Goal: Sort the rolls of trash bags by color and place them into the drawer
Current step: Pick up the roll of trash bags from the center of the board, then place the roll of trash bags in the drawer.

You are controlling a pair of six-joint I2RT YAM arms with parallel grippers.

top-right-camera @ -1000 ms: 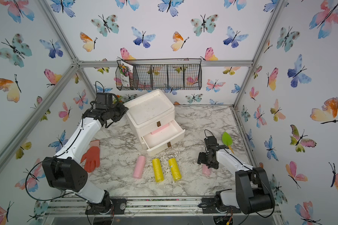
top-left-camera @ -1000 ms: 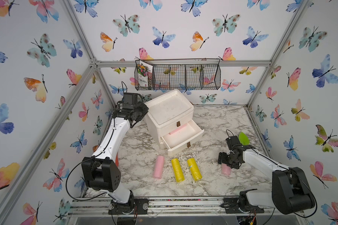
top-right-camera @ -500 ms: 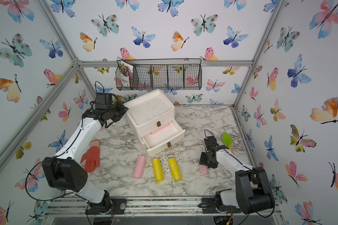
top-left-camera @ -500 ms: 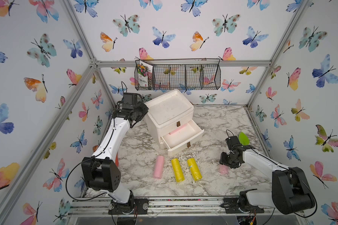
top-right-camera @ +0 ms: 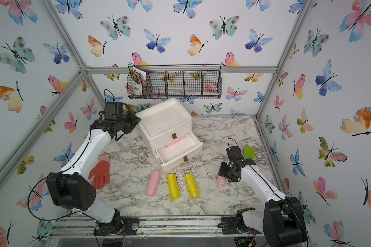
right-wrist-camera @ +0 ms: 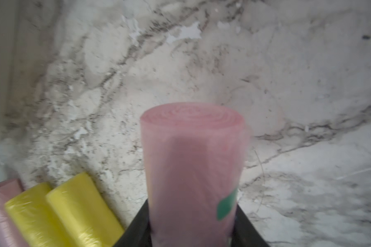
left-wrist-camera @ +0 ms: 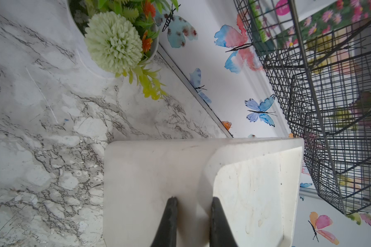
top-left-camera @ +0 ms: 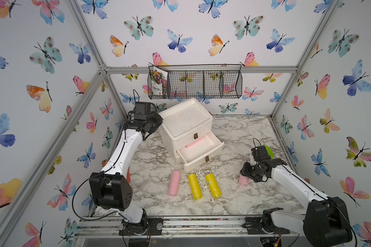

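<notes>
Across the marble table [top-left-camera: 240,128] I had bare surface along the back and the right side, and a free strip between the rolls and the front rail. The white drawer unit [top-left-camera: 186,122] stood at the back left, set at an angle. A wire basket [top-left-camera: 195,84] hung on the rear wall above it. The unit's lower drawer [top-left-camera: 201,153] stood open toward the middle of the table.

The left gripper [left-wrist-camera: 194,200] sat at the unit's top corner. Its fingers were narrowly apart, one on each side of the raised rim, pinching it as far as I could see. An orange glove [top-right-camera: 101,171] lay by the left arm, and a green trowel blade [top-left-camera: 268,150] lay just behind the right wrist.

In front of the drawer a loose pink roll [top-left-camera: 174,186] and two yellow rolls [top-left-camera: 195,186] lay side by side, long axes running roughly front to back. Another pink roll [top-left-camera: 195,142] lay crosswise along the drawer's back wall.

The right gripper [right-wrist-camera: 192,213] was clamped on the held pink roll [top-left-camera: 243,181], low over the table's right side and well apart from the others. Its long axis ran across the fingers, spiral end facing the wrist camera.
</notes>
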